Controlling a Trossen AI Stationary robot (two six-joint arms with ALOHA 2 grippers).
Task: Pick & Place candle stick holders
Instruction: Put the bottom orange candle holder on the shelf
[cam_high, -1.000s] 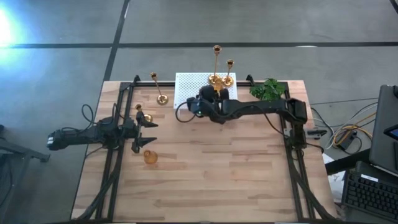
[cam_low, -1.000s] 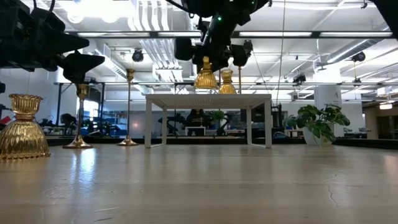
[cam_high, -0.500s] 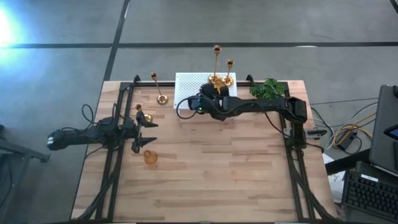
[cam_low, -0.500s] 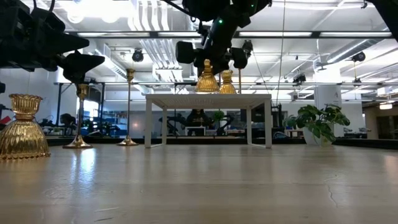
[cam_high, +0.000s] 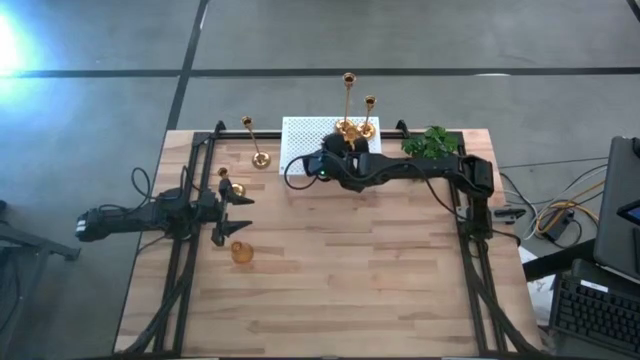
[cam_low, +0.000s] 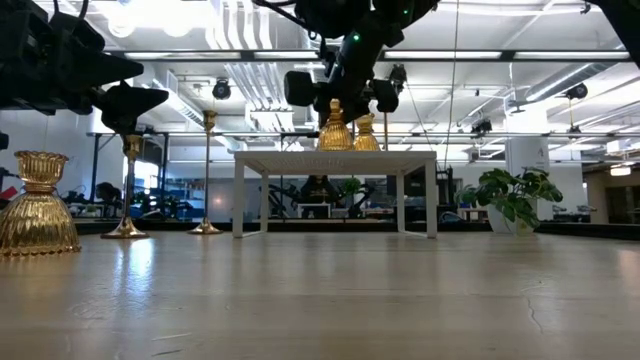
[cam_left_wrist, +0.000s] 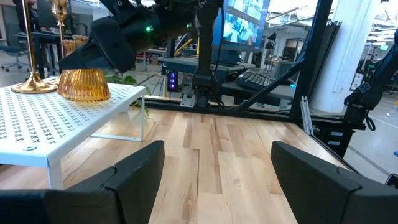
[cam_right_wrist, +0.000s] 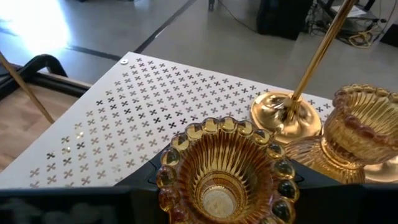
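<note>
My right gripper (cam_high: 335, 150) is shut on a short squat gold candle stick holder (cam_right_wrist: 224, 171) over the white perforated stand (cam_high: 300, 140) at the table's far edge. On the stand behind it are a tall thin holder (cam_right_wrist: 287, 113) and another squat one (cam_right_wrist: 364, 130). On the table's left part stand a tall holder (cam_high: 258, 150), a small one (cam_high: 225, 180) and a squat one (cam_high: 241, 252), each on its base. My left gripper (cam_left_wrist: 217, 180) waits open and level at the table's left, holding nothing. My right gripper pinches the squat holder between its two fingers, just under the beaded cup rim (cam_right_wrist: 186, 140). It comes slanting down from the table's right. The holder stays upright, its bell-shaped foot (cam_left_wrist: 84, 87) at the stand's top; whether the foot touches, I cannot tell.
A green leafy sprig (cam_high: 430, 143) stands at the far right beside the stand. Black frame rails (cam_high: 180, 260) run along the table's left and right sides. Bare wood (cam_high: 350, 270) fills the middle and near part.
My right gripper has barely moved the squat holder over the stand, and the holder now sits only slightly lower, close to the stand's top. It stays upright in the hold.
</note>
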